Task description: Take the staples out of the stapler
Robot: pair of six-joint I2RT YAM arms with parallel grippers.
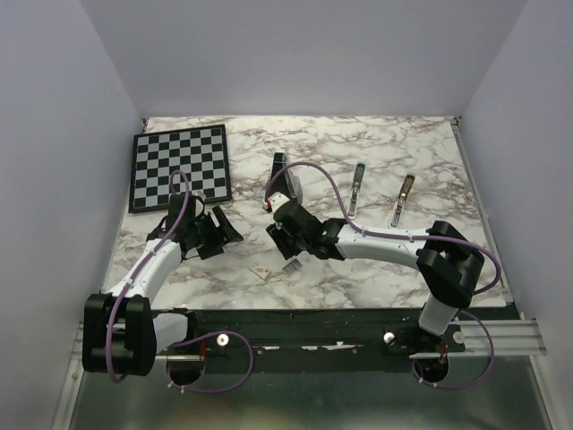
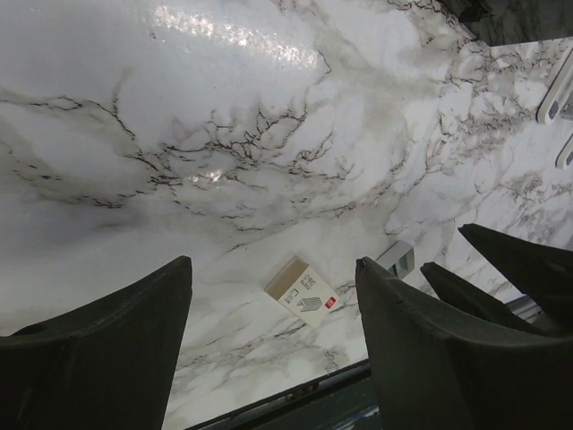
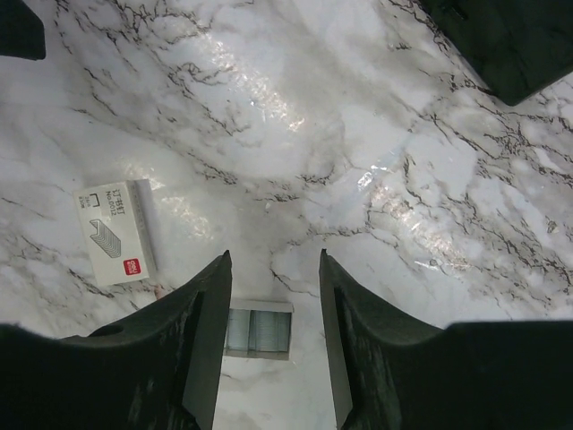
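Right end effector (image 3: 273, 260) hung open above the staples (image 3: 258, 331) flat on the counter (image 3: 358, 134), left end effector (image 2: 273, 264) wide and empty, stapler (image 1: 358, 190) well apart; closing wouldn't have skidded or snapped the thin strip.

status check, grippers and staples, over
left gripper and right gripper open, empty. tiny ridged silver staple strip on marble table, below raised right fingers. slim blue-grey stapler bar lies apart. small white box beside strip.
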